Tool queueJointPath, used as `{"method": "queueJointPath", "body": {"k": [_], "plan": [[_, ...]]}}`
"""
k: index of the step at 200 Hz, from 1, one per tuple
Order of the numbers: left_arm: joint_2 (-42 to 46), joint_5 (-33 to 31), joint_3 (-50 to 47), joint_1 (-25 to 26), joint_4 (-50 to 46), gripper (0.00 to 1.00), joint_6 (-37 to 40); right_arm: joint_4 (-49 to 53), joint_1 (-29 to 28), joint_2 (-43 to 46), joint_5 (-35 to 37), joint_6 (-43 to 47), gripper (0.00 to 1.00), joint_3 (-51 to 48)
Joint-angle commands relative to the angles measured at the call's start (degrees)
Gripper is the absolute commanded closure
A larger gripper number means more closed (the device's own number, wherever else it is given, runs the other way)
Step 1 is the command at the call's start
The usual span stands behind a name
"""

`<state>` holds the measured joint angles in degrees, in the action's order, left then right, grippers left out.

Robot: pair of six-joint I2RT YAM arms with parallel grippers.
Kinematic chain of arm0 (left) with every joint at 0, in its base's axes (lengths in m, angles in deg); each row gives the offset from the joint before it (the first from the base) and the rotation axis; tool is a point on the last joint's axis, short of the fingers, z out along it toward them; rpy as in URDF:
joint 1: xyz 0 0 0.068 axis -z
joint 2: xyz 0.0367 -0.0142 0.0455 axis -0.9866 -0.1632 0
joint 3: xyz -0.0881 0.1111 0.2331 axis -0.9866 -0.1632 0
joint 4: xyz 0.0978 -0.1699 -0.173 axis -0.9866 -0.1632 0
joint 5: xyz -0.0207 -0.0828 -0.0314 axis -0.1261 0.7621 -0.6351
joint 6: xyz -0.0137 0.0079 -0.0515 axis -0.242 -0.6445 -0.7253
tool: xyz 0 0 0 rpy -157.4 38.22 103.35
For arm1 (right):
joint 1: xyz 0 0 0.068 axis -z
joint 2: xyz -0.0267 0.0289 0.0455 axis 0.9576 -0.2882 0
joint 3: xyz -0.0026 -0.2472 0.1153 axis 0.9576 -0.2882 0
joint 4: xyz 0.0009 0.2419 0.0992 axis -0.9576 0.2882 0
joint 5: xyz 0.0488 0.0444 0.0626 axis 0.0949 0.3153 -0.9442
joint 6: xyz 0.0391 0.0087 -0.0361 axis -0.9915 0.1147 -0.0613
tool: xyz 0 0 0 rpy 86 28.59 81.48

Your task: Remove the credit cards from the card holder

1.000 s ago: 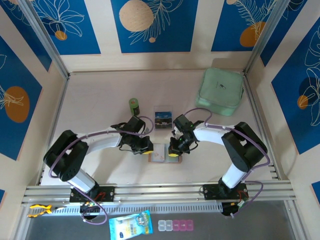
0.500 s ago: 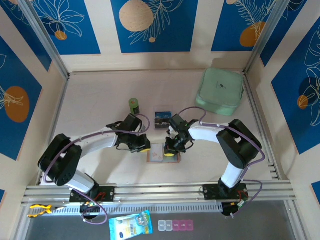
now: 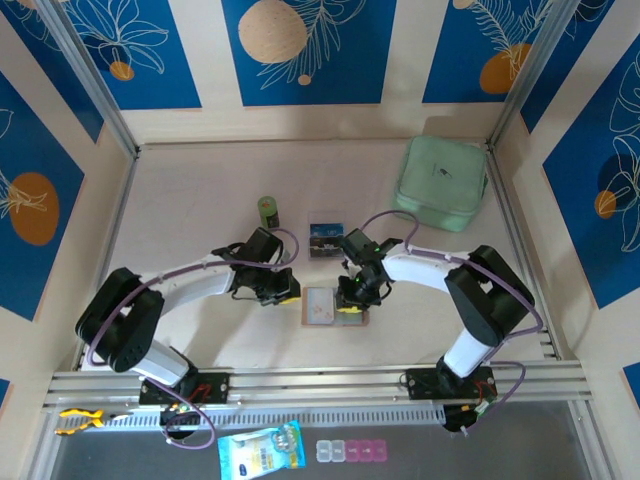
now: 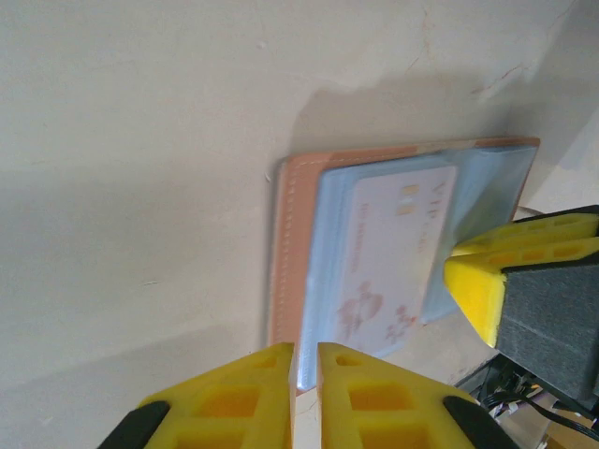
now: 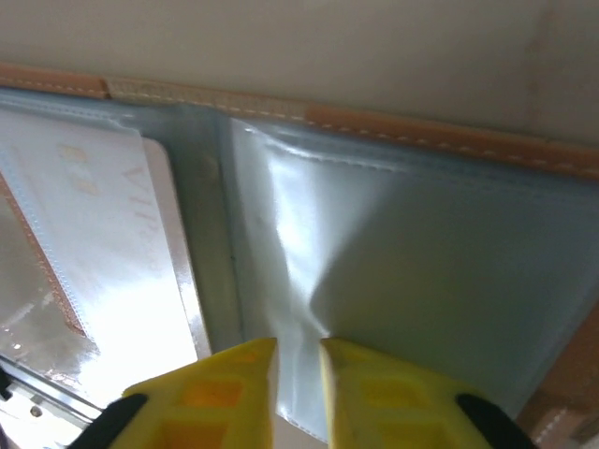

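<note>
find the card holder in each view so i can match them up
top external: card holder lies open, low centre of the picture.
left wrist: card holder centre right, its tan edge on the left.
right wrist: card holder across most of the frame, its tan edge along the top.
shared landmark: the pale pink card in its clear pocket.

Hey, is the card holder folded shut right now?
No, the card holder lies open, with its clear pockets and a pale pink card facing up.
</note>
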<state>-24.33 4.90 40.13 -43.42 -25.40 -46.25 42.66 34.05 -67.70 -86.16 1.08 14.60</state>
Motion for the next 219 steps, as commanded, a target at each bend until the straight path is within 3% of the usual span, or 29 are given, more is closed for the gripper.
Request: {"method": "queueJointPath", "body": {"k": [1,95,135,178,219], "plan": [[-0.95,1.01,-0.28,-0.38,-0.07,0.85,0.08,6.47,0.43,1.04,5.65,0.17,0.72,-1.21],[-2.01,2.04,0.01,-0.43,0.82,0.84,-0.1,13.07,2.22,6.45,12.4,-0.43,0.6,-1.34],[-2.61,2.31,0.29,-0.36,1.23,0.85,-0.23,11.62,4.49,7.34,11.57,-0.08,0.51,-3.86],[-2.97,2.46,0.47,-0.42,1.33,0.85,-0.14,6.76,5.88,6.04,7.44,0.23,0.51,-6.66],[-3.15,2.67,0.38,-0.39,1.6,0.85,-0.19,3.26,5.99,5.36,3.83,-0.79,0.57,-7.9]]}}
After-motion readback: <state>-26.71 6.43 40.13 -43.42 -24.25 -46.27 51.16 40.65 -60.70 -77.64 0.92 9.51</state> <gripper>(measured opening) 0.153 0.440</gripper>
